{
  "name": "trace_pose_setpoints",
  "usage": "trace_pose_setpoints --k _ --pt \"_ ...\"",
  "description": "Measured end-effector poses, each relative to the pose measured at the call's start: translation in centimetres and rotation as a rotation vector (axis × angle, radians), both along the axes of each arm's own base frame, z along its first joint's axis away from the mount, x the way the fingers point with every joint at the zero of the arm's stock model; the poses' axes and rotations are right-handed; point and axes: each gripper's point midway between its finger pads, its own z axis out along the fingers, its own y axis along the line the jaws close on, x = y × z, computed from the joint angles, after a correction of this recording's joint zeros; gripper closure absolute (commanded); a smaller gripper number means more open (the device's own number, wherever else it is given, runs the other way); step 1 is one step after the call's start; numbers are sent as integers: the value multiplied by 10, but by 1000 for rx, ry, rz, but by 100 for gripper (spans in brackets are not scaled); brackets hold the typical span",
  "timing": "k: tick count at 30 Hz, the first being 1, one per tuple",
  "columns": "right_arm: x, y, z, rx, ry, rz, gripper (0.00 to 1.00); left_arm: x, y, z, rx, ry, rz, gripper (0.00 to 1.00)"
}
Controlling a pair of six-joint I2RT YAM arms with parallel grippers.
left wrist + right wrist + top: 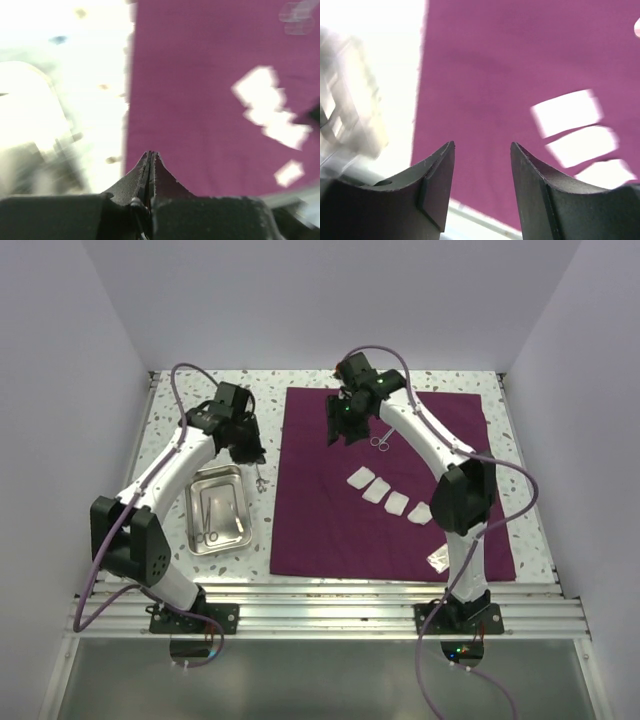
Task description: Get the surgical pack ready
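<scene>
The dark purple cloth [330,530] lies flat and open on the table; it also shows in the left wrist view [200,75] and the right wrist view [485,60]. Several white gauze squares [390,495] lie in a row on it, with silver scissors [380,440] beyond them. The small steel tray [237,480] stands left of the cloth with instruments [210,518] in it. My left gripper [252,456] hangs between tray and cloth, shut [150,152] on a thin silver instrument [260,478]. My right gripper [335,430] is open and empty [482,145] above the cloth's far left part.
A clear packet [440,558] lies on the cloth's near right part. White walls close the table on the left, the right and the back. The speckled tabletop [165,455] shows left of the tray.
</scene>
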Motion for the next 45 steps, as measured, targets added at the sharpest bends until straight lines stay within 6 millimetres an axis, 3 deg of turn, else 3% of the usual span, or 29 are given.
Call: trace_pose_setpoints --k 4,8,11,14,16,19,22,32,39,41,45 --pt "50 -53 -33 -104 20 -191 48 -26 52 -23 255 100 98 100" --pt "81 -94 -64 -184 53 -307 48 -54 99 -41 497 207 159 100" --pt "93 -107 -81 -235 62 -341 48 -63 121 -51 622 253 181 100" --pt "94 -108 -92 -256 77 -343 46 -69 130 -67 674 307 180 100" --pt "95 -108 -95 -260 77 -344 46 -75 135 -79 703 348 173 93" --pt "98 -110 -95 -256 70 -358 46 -80 141 -91 745 387 150 72" --pt "104 -114 -100 -257 67 -389 47 -79 144 -96 768 392 141 61" --pt "119 -146 -120 -320 64 -505 56 -78 140 -99 732 381 133 50" --pt "113 -170 -138 -351 114 -543 60 -62 114 -61 557 255 135 50" --pt "112 -172 -140 -353 118 -546 61 -53 103 -44 491 194 135 50" --pt "111 -171 -146 -352 122 -545 64 -46 94 -29 432 144 131 50"
